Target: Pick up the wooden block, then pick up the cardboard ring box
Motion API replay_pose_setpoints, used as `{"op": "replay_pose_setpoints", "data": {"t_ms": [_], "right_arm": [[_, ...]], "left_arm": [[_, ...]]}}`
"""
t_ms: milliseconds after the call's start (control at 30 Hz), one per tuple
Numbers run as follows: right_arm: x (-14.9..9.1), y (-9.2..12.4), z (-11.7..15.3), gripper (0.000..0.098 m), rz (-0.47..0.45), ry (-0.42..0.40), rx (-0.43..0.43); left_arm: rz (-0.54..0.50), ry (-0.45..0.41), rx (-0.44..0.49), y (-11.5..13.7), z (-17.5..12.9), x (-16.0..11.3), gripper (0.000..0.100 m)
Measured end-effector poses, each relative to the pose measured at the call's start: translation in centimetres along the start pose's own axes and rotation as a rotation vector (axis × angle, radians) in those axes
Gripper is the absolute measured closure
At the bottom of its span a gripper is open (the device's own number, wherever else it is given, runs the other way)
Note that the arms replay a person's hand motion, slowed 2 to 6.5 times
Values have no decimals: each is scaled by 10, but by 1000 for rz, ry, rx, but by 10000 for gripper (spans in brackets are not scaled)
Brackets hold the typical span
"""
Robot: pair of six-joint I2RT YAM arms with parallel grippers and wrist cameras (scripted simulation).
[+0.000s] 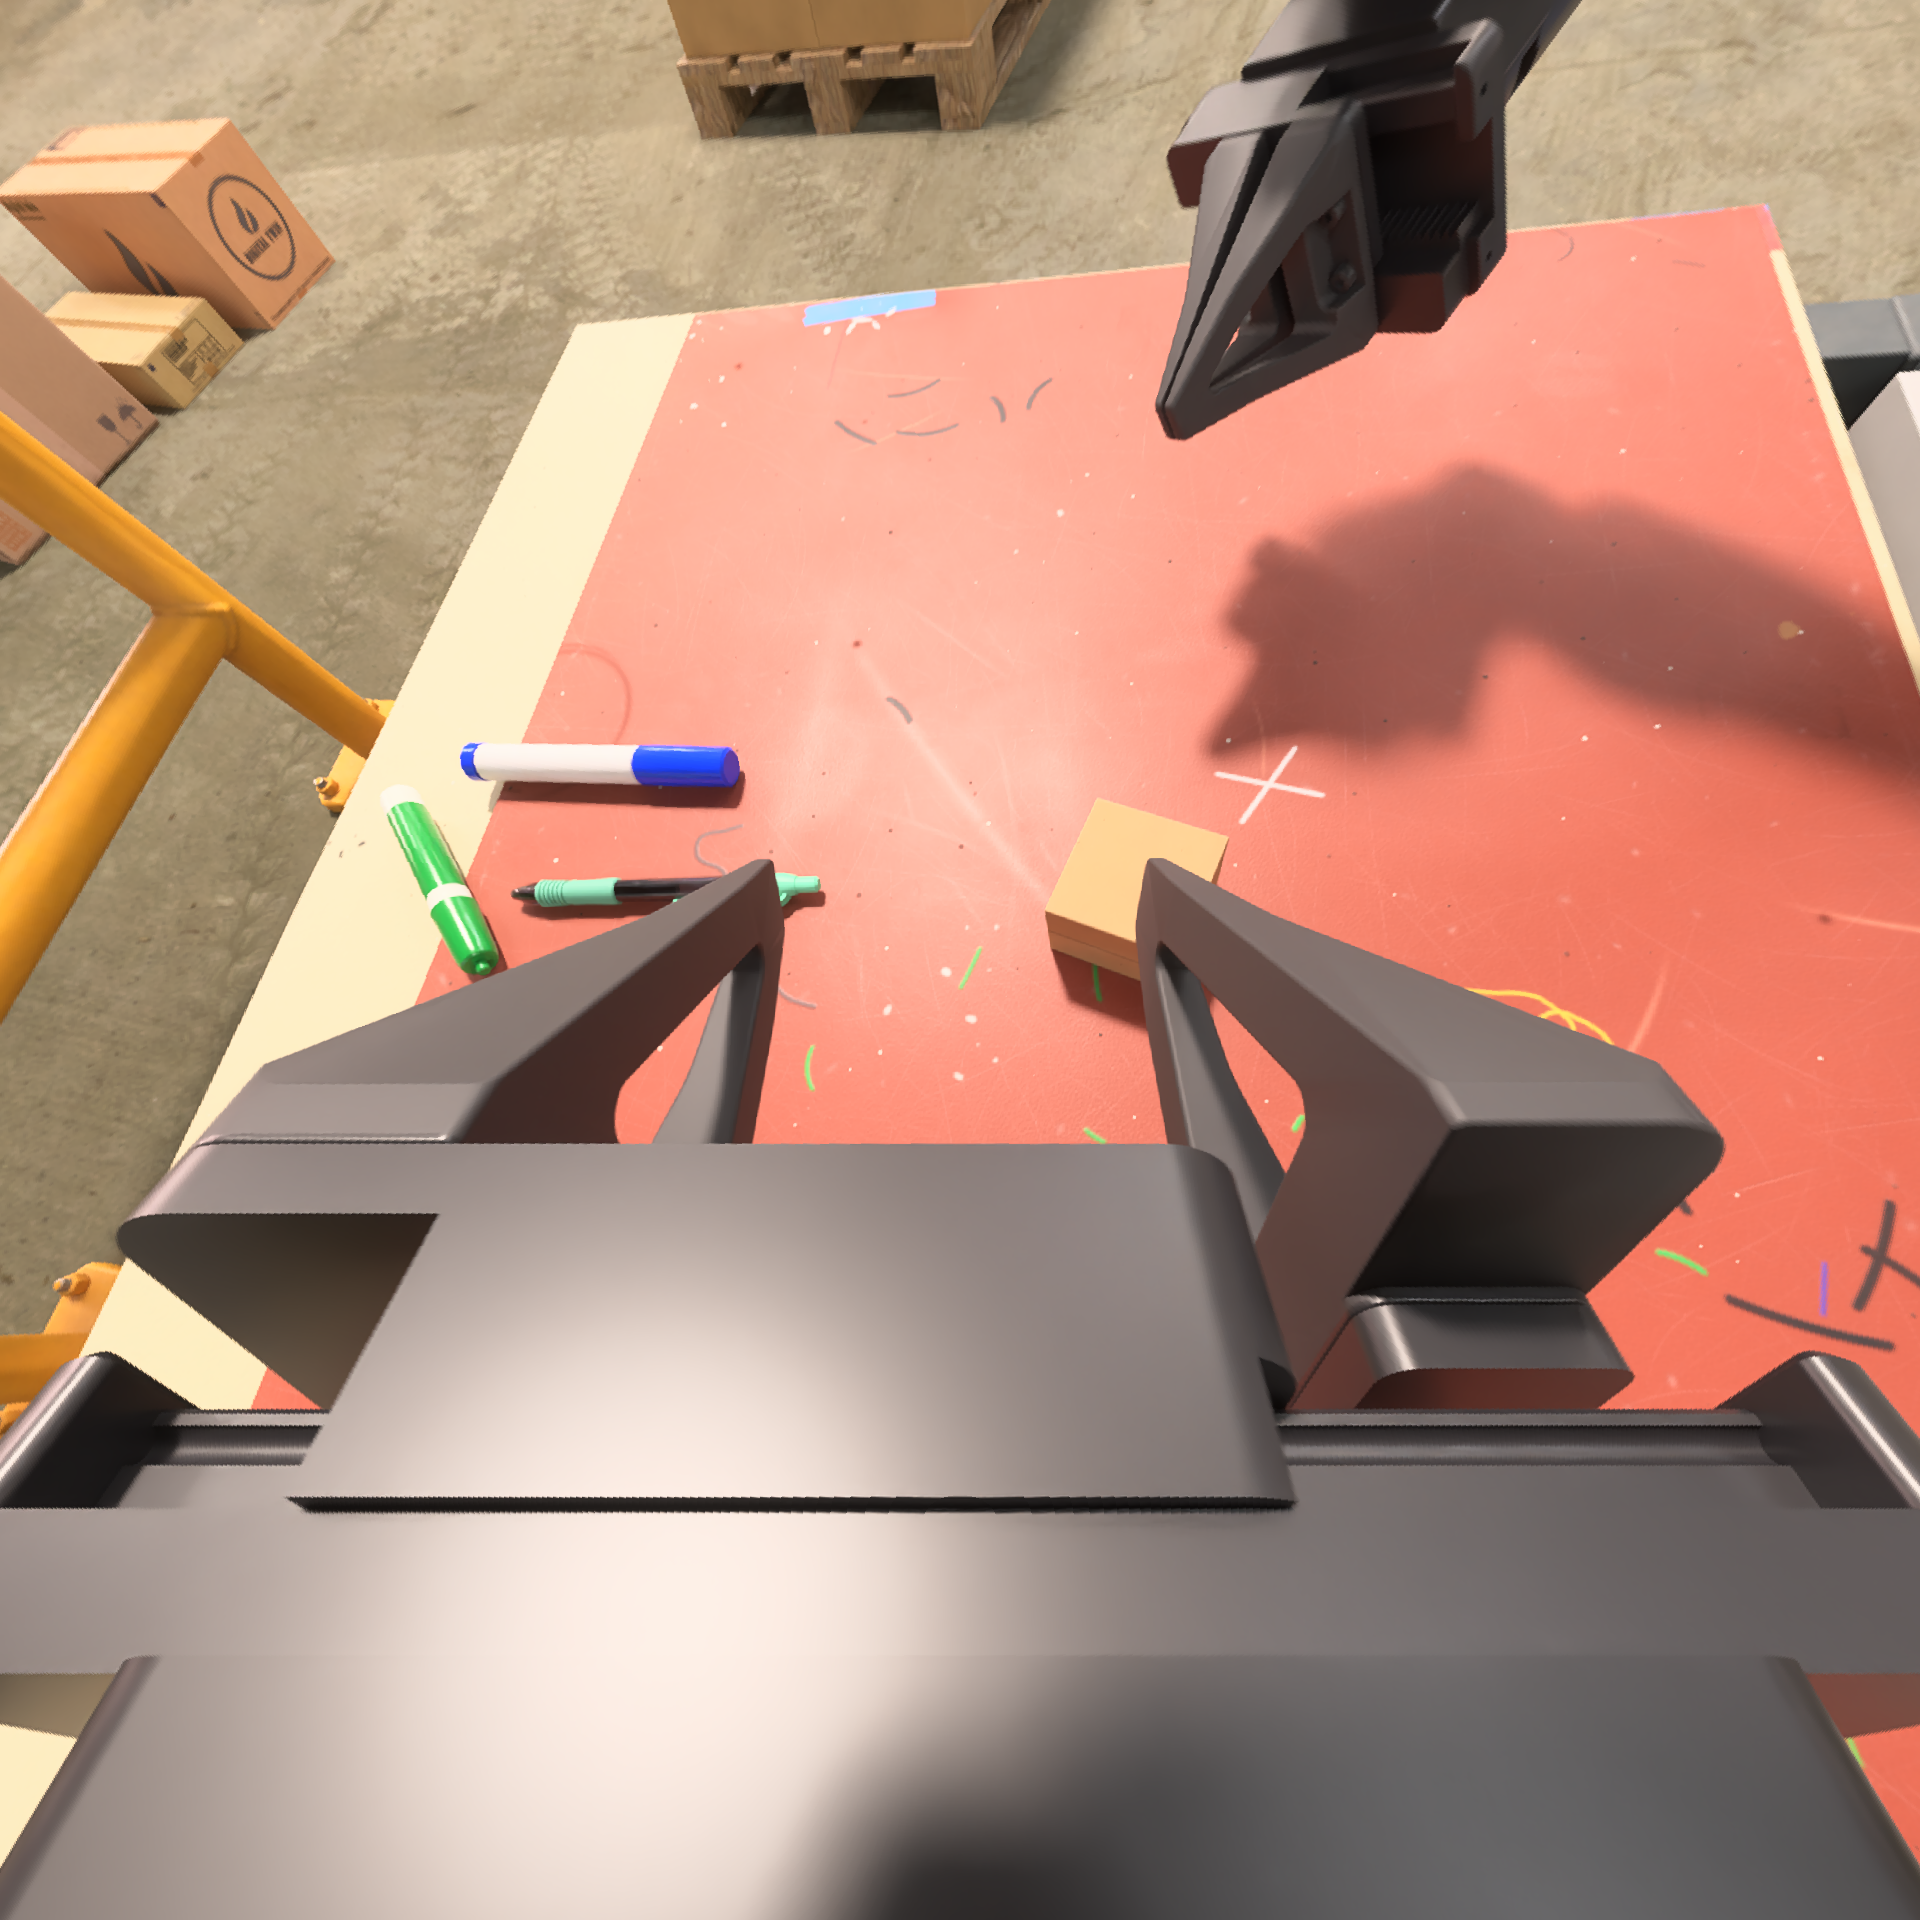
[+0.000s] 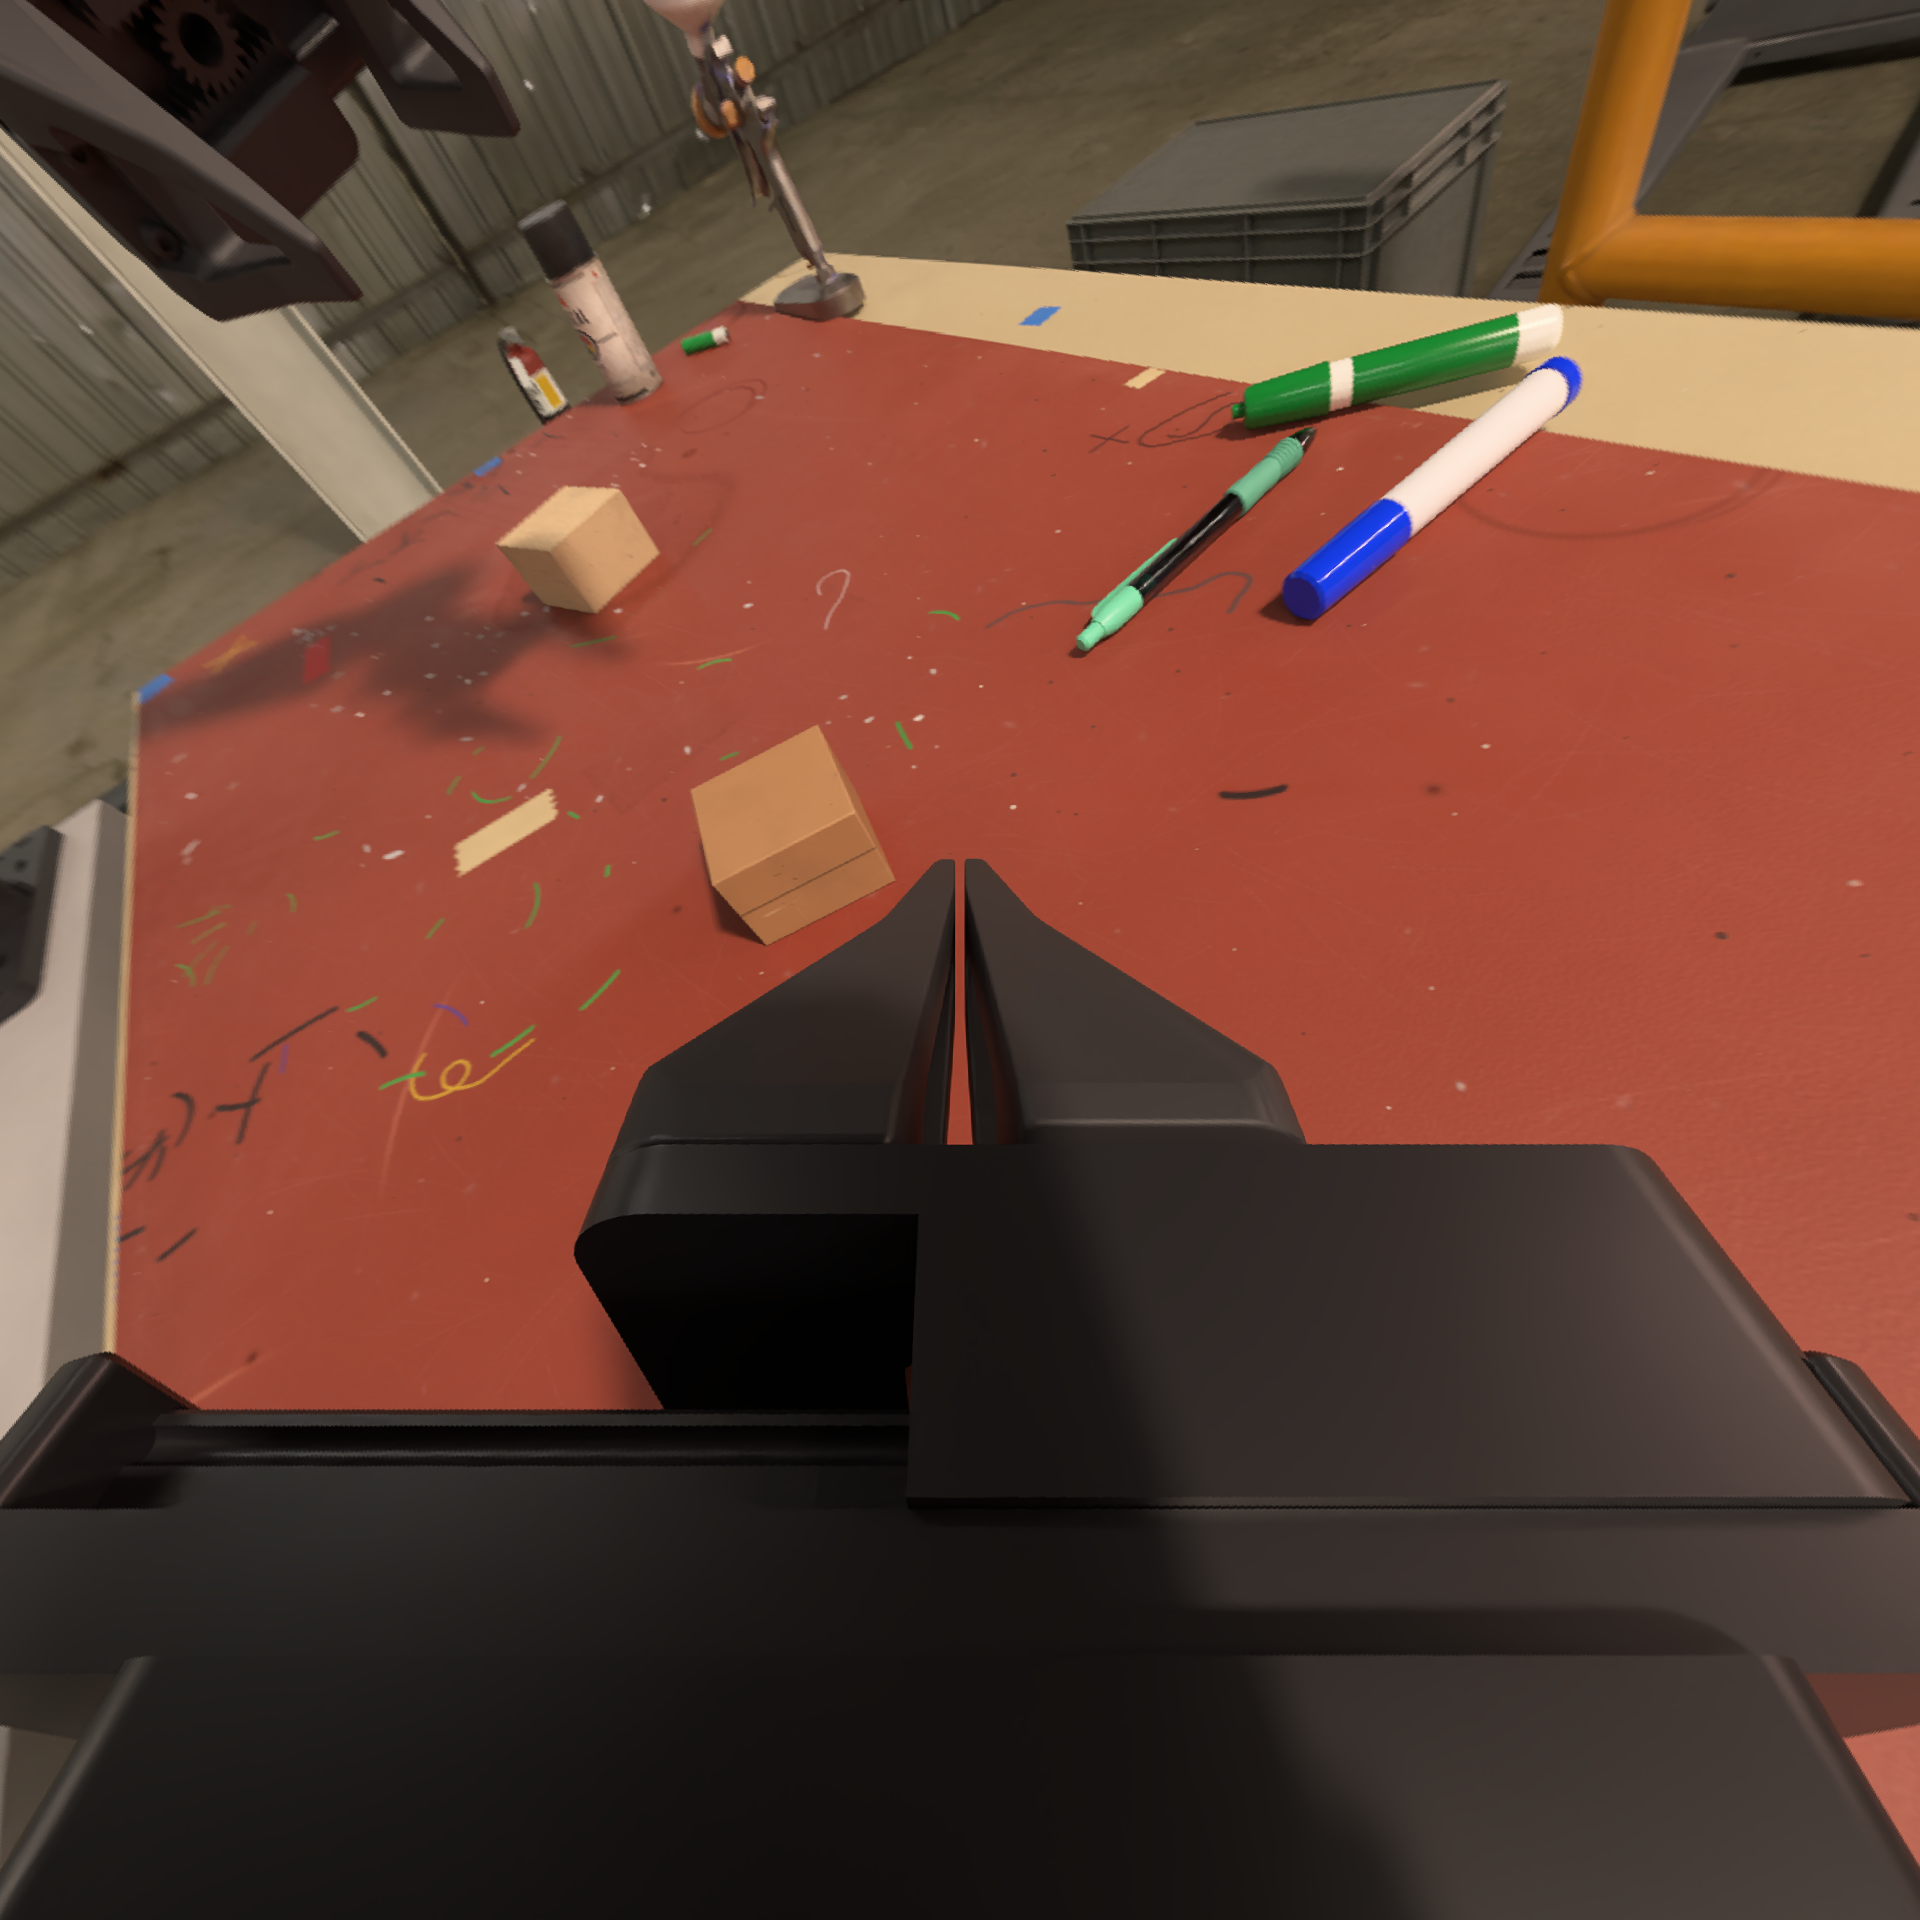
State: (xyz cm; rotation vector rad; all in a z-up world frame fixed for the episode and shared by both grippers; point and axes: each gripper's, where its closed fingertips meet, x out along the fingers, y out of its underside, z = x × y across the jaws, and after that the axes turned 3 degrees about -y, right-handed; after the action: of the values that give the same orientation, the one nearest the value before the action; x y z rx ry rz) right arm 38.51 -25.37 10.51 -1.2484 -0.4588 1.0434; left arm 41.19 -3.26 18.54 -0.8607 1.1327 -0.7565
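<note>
The cardboard ring box (image 2: 784, 831), tan with a lid seam, sits mid-mat just left of and beyond my right gripper (image 2: 958, 868), which is shut and empty above the mat. The paler wooden block (image 2: 579, 545) lies farther back on the left. In the left wrist view the ring box (image 1: 1127, 873) is partly hidden behind the right finger of my left gripper (image 1: 961, 873), which is open and empty above the red mat (image 1: 1039, 582). The wooden block does not show in that view. The right gripper (image 1: 1179, 416) hangs shut at the upper right.
A blue marker (image 1: 603, 764), a green marker (image 1: 442, 883) and a teal pen (image 1: 644, 890) lie near the mat's left edge. A spray can (image 2: 597, 312), a small bottle (image 2: 530, 376) and a metal stand (image 2: 800, 249) are at the far end. A yellow rail (image 1: 156, 665) borders the table.
</note>
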Motion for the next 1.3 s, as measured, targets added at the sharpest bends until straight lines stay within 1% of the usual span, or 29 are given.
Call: {"op": "replay_pose_setpoints", "data": {"t_ms": [100,167,233,367,400,467,533,567,633,733,800,867,967,1033,1167,1233,1300], "right_arm": [[0,5,-3,965,-16,-43,59],[-1,12,-7,965,-10,-49,103],[-2,19,-12,964,11,-29,124],[-3,33,-25,964,79,53,130],[-4,36,-28,964,96,71,133],[-4,41,-33,965,121,91,145],[-4,43,-36,965,134,96,170],[-3,44,-37,965,138,96,188],[-1,45,-38,965,144,93,231],[0,46,-39,966,154,96,284],[1,47,-40,966,168,107,301],[0,51,-41,966,194,131,308],[-3,60,-45,965,253,185,307],[-7,65,-48,965,291,228,306],[-16,70,-51,964,338,299,327],[-21,73,-52,964,359,336,355],[-29,77,-54,964,388,391,383]], "left_arm": [[-21,0,5,-6,-6,0,462],[-23,-9,20,-12,-10,1,488],[-13,-35,43,-16,-12,2,551],[0,-80,76,-23,-14,0,672],[-2,-81,75,-25,-14,-1,712],[1,-66,52,-25,-17,-5,846],[19,-45,11,-21,-18,-10,985],[30,-41,-11,-18,-17,-13,1001],[51,-48,-52,-11,-11,-20,993],[57,-94,-100,2,1,-35,992],[40,-133,-130,10,9,-47,992],[-2,-164,-161,15,16,-58,992],[-84,-183,-212,19,25,-74,992],[-120,-182,-259,22,32,-82,992],[-139,-192,-350,27,46,-98,992],[-151,-211,-368,29,52,-107,993],[-170,-236,-375,30,57,-116,993]]}}
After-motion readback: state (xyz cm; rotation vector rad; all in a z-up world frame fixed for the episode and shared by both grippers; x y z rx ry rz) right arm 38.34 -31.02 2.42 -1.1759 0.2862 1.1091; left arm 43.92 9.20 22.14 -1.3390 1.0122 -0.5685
